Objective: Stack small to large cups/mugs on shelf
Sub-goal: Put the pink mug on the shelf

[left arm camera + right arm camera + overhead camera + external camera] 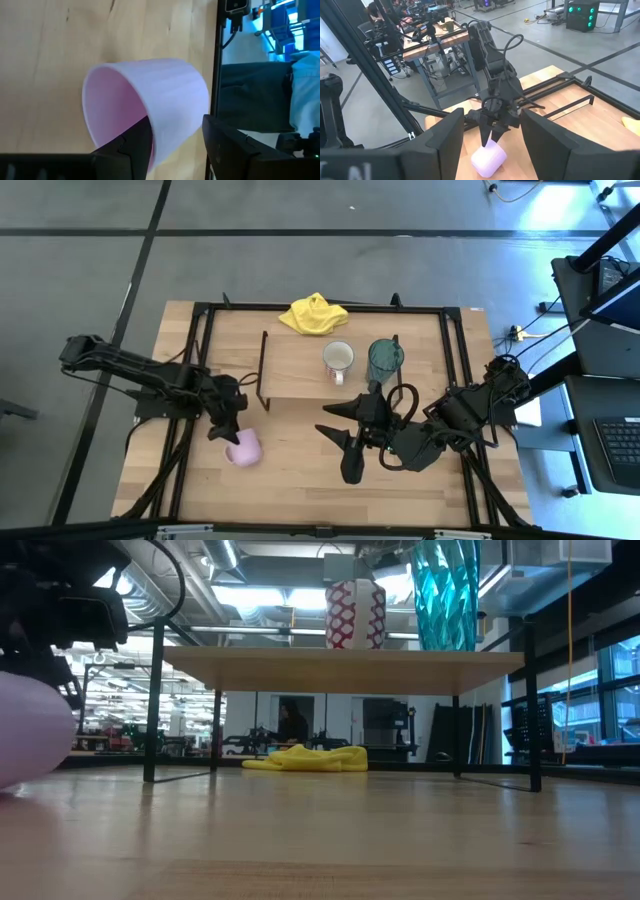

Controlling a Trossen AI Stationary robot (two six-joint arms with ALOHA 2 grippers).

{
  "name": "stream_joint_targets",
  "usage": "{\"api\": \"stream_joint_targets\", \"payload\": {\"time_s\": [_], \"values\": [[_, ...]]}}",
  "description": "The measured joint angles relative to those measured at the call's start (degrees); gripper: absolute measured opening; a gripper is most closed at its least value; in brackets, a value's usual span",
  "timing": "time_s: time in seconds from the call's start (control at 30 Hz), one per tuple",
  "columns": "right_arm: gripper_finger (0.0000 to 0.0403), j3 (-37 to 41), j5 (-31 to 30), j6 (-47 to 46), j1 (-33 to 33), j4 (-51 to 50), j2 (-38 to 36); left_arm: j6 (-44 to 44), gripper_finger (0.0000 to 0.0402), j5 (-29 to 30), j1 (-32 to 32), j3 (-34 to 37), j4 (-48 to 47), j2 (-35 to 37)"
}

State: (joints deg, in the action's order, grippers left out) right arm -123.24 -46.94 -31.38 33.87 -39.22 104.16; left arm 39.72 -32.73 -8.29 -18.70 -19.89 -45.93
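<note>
The small pink mug (pixel 245 450) lies on its side on the tabletop, near the left front of the shelf (pixel 300 372); its handle shows on its left side. My left gripper (pixel 228 430) is part open around its rim. The white-cream mug (pixel 338 359) and the teal cup (pixel 385 358) stand upright side by side on the right half of the shelf board (pixel 340 658). My right gripper (pixel 340 442) hangs open and empty over the table in front of the shelf, to the right of the pink mug. My left gripper is around the pink mug's wall at the rim (pixel 160 140), with one finger (pixel 132 150) inside the mouth and the other (pixel 225 145) outside. The fingers come from above, pointing down. The mug lies on its side, its lower side on the table (pixel 25 780).
A yellow cloth (pixel 313 314) lies on the table behind the shelf. Dark frame rails (pixel 200 360) run along the table's sides. The left half of the shelf board is bare. People and workbenches show in the room beyond the table.
</note>
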Motion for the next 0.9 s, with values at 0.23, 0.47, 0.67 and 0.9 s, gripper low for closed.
{"api": "stream_joint_targets", "payload": {"time_s": [0.23,0.47,0.67,0.9], "values": [[0.0197,0.0,0.0,0.1,0.0,-0.1,0.0,-0.5,0.0165,-1.0,0.0,0.0,0.0,-2.4],[0.0197,0.0,0.0,0.2,0.0,-0.1,0.0,-1.6,0.0146,-1.3,-0.9,0.0,0.4,-4.2],[0.0197,0.0,0.0,0.3,0.0,-0.2,0.0,-2.4,0.0093,-1.9,-2.6,0.0,0.9,-4.7],[0.0197,0.0,0.0,0.3,0.0,-0.2,0.0,-2.5,0.0036,-2.0,-2.9,-0.1,3.8,-4.6]]}}
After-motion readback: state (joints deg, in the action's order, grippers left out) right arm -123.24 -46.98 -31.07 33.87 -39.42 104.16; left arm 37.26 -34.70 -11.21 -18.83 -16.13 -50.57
